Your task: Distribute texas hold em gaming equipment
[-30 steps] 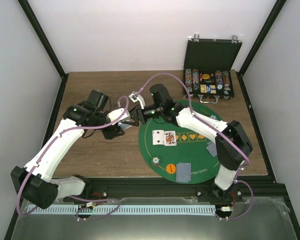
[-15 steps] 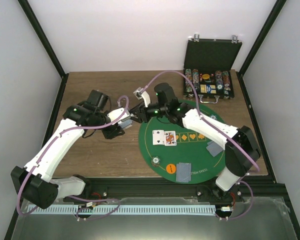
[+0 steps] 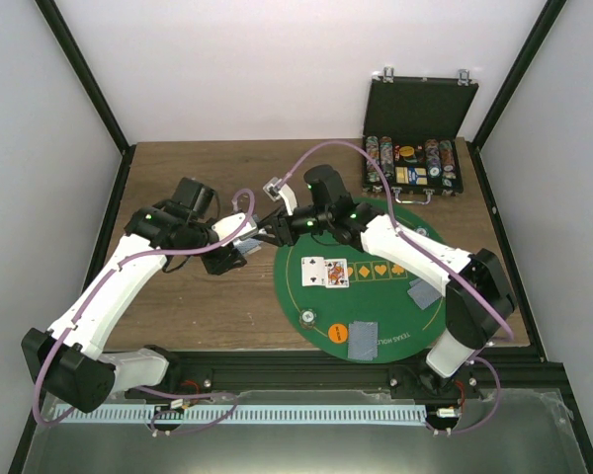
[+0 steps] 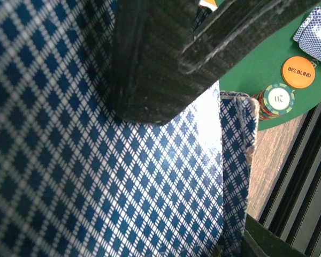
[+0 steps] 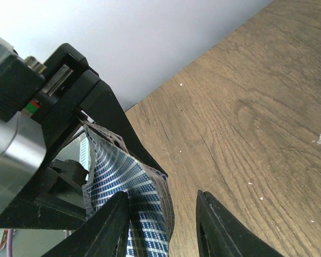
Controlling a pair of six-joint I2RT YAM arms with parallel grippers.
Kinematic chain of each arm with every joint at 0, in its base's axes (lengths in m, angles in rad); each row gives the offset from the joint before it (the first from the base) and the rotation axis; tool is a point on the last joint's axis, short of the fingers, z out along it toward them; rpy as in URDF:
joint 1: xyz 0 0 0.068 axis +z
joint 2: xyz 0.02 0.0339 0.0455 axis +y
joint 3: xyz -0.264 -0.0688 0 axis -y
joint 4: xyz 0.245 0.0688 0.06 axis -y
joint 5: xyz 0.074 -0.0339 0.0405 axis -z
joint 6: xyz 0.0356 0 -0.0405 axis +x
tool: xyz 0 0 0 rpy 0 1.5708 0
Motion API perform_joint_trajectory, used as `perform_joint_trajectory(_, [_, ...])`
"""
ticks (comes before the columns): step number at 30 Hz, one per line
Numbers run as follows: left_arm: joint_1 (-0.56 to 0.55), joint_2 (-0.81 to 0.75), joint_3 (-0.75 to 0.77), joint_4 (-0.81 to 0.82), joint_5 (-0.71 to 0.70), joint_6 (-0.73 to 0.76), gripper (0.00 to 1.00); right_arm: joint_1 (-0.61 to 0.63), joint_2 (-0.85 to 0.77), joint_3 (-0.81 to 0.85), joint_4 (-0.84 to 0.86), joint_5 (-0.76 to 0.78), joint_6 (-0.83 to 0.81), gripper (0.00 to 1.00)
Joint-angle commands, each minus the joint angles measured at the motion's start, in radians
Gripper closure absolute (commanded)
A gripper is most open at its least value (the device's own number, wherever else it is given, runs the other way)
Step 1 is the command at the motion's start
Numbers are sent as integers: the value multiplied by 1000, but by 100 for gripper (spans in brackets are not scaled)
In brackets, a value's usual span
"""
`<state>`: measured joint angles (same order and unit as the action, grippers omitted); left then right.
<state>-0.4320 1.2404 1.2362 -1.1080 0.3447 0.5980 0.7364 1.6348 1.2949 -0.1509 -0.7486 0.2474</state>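
Observation:
My left gripper (image 3: 229, 259) is shut on a deck of blue-backed cards (image 4: 96, 176), held above the wood left of the green mat (image 3: 376, 225). My right gripper (image 3: 260, 233) is open at that deck. In the right wrist view (image 5: 161, 197) its left finger lies against the bent top cards (image 5: 125, 179), and its right finger (image 5: 216, 230) stands apart. On the mat lie two face-up cards (image 3: 326, 272), two face-down card piles (image 3: 363, 339) (image 3: 424, 293), an orange Big Blind disc (image 3: 338, 333) and a small chip stack (image 3: 306, 318).
The open black chip case (image 3: 415, 148) stands at the back right, touching the mat's far edge. The wooden table (image 3: 208, 178) stretches left and behind the grippers. White walls enclose the cell and a black rail (image 3: 306, 367) runs along the front.
My right gripper has stayed close to the deck held by the left gripper, and its elbow has swung right. The left arm has stayed still.

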Motion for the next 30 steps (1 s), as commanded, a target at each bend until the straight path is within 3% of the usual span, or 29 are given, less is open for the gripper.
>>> perform_joint_trajectory(1, [-2, -3, 3, 18, 13, -6, 51, 2, -42, 38, -23, -21, -8, 64])
perform_joint_trajectory(12, [-2, -1, 7, 13, 14, -4, 51, 2, -42, 70, -48, 76, -30, 55])
perform_joint_trajectory(23, [-2, -5, 6, 13, 19, -3, 51, 1, -39, 85, -83, 73, -36, 90])
perform_joint_trajectory(30, [-2, -4, 2, 15, 15, -3, 51, 1, -76, 70, -110, 80, -52, 96])
